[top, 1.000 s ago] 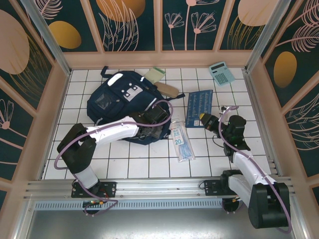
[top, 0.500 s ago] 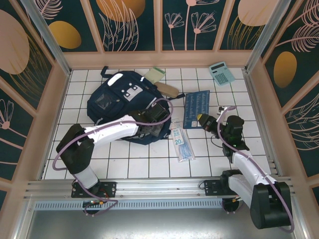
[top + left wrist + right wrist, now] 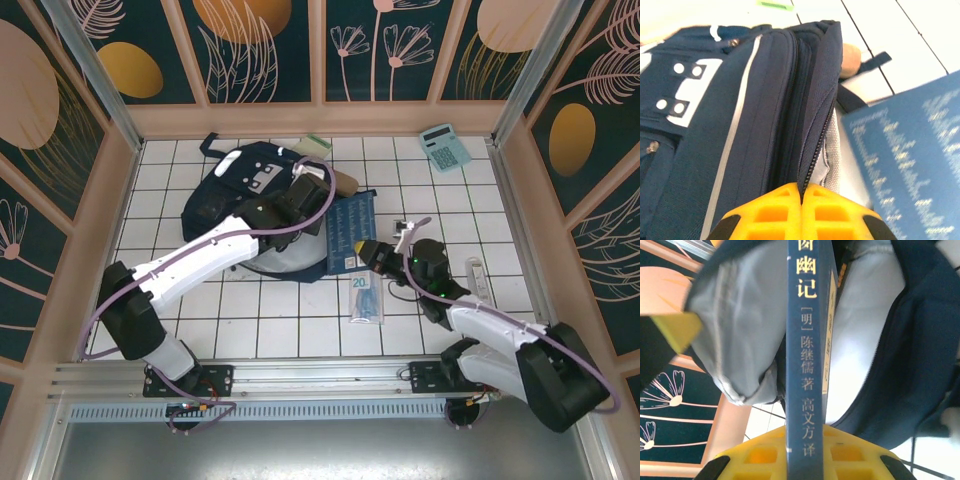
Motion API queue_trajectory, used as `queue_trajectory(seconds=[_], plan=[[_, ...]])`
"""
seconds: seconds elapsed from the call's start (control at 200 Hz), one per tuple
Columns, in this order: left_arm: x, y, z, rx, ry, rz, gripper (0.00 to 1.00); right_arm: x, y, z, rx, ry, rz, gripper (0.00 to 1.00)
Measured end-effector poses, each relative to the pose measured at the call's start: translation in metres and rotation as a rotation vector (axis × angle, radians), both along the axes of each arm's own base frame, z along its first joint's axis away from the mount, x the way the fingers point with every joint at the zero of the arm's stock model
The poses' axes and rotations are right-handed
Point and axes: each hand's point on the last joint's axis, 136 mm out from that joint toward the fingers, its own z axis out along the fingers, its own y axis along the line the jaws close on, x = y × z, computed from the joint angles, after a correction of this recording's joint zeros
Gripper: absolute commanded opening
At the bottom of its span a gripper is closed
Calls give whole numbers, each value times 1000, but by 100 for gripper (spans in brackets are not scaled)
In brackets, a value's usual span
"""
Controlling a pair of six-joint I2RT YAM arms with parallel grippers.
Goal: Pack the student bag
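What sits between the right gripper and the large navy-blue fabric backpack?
A slim blue book, clamped in the right gripper, its far end at the navy backpack's grey-lined opening; clearest in the right wrist view.

Navy student bag (image 3: 222, 198), unzipped, gaping

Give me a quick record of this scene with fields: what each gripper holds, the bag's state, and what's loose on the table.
left gripper: shut on the zip edge of the student bag
right gripper: shut on the blue book, spine toward its wrist camera
bag state: mouth open, grey lining showing
book position: leading edge at the bag's mouth
loose on the table: calculator, pen pack
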Motion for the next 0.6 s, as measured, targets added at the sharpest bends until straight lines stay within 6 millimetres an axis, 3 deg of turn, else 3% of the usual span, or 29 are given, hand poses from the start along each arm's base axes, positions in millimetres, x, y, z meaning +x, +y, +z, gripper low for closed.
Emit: queue_trajectory(seconds=[0.185,0.39,0.601], plan=[[8,3,17,-23,-45,26,0,13,34,-2,23,39,-14,0],[10,2,19,-25,-58,23,0,53,75,2,94,55,-50,0],[14,2,29,-48,-86,19,0,92,118,-17,164,106,-71,0]])
